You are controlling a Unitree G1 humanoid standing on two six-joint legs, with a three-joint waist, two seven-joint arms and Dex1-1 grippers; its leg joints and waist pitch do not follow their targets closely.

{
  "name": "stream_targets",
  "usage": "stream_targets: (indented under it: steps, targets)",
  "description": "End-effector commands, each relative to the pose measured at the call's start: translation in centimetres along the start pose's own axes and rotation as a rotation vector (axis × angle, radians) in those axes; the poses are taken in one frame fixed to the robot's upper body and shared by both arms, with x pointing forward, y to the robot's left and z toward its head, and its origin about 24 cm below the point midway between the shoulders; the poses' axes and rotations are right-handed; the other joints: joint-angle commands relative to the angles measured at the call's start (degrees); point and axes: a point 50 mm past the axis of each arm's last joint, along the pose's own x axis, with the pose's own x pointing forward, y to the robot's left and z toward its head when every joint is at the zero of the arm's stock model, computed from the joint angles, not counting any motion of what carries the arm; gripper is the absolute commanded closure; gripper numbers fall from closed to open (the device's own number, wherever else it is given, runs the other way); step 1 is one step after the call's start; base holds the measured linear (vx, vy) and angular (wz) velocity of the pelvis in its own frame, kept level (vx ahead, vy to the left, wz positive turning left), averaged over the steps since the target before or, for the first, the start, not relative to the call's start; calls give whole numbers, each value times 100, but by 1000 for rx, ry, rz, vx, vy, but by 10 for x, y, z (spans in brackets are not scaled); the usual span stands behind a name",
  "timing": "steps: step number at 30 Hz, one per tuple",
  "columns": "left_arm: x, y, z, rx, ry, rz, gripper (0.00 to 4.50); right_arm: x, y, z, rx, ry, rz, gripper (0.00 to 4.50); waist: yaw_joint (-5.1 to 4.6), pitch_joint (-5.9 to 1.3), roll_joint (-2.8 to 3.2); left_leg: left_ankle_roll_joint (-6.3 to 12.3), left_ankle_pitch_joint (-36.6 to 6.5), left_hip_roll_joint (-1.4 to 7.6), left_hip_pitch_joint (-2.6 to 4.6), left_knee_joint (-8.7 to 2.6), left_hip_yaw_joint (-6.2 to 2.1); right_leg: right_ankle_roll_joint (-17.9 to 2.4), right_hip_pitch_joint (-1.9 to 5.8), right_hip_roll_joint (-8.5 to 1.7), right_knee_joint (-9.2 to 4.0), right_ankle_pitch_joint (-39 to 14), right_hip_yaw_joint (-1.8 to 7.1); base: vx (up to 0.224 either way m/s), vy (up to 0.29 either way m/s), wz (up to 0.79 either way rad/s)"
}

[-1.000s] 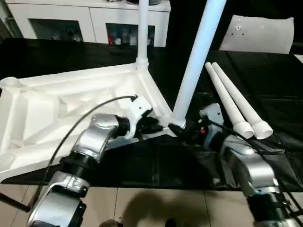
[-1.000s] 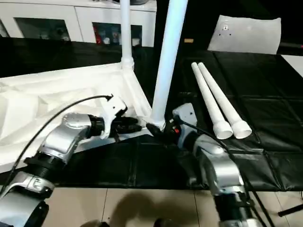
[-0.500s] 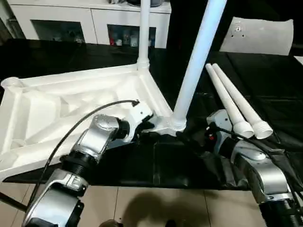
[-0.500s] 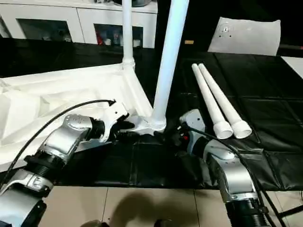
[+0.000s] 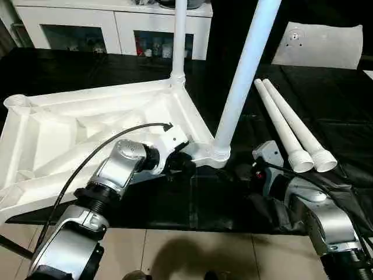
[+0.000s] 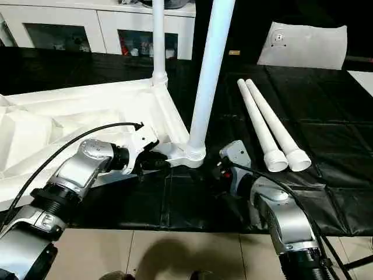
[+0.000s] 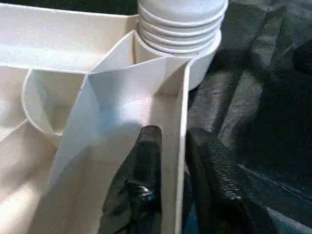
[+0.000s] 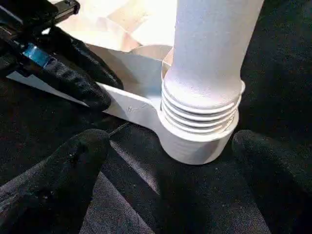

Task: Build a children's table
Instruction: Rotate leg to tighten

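Observation:
The white tabletop (image 5: 76, 125) lies underside up on the black cloth. One leg (image 5: 179, 35) stands in its far corner socket. A second leg (image 5: 245, 76) stands in the near corner socket (image 5: 220, 154), leaning slightly right. Two loose legs (image 5: 280, 123) lie side by side to the right. My left gripper (image 5: 183, 163) is shut on the tabletop's rim beside that near socket, and its fingers (image 7: 146, 161) sit on either side of the thin wall. Just right of the socket, my right gripper (image 6: 218, 175) is open, its fingers (image 8: 73, 161) spread wide, touching nothing.
White glass-door cabinets (image 5: 105, 26) line the back. A flat white sheet (image 5: 317, 44) lies at the far right. The black cloth (image 5: 338, 111) ends at the near table edge, with tiled floor (image 5: 192, 251) below. A black cable (image 5: 116, 137) loops over my left forearm.
My right gripper has drawn back from the near leg's base, still open. My left gripper closed a little further on the rim.

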Motion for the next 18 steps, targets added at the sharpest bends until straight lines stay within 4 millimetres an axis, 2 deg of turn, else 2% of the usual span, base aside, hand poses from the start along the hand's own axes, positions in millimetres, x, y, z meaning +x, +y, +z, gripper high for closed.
stream_targets:
  steps: [1,4,7,11,18]
  targets:
    - [0,1,2,17,15,-12,392,-1,0,6,-34,-15,5,0,25,-419,44,313,-1193,310,41,-391,-106,-1070,352,-384,-389,-1523,309,0,0,0]
    - [-1,2,1,29,34,-28,428,-1,0,7,-36,-15,6,0,44,-425,44,303,-1176,313,45,-391,-108,-1077,353,-389,-380,-1505,312,0,0,0]
    - [-2,3,1,62,61,-45,444,0,0,8,-41,-16,11,0,53,-434,36,301,-1145,304,42,-386,-107,-1054,363,-388,-376,-1479,311,0,0,0]
    - [-2,4,2,76,69,-57,444,0,0,8,-42,-17,13,0,49,-440,41,329,-1032,312,39,-377,-103,-1149,369,-390,-347,-1224,316,0,0,0]
    - [0,0,1,116,71,-122,444,0,-3,10,-59,-20,12,0,56,-443,29,331,-1042,309,40,-373,-101,-1137,376,-395,-352,-1320,313,0,0,0]
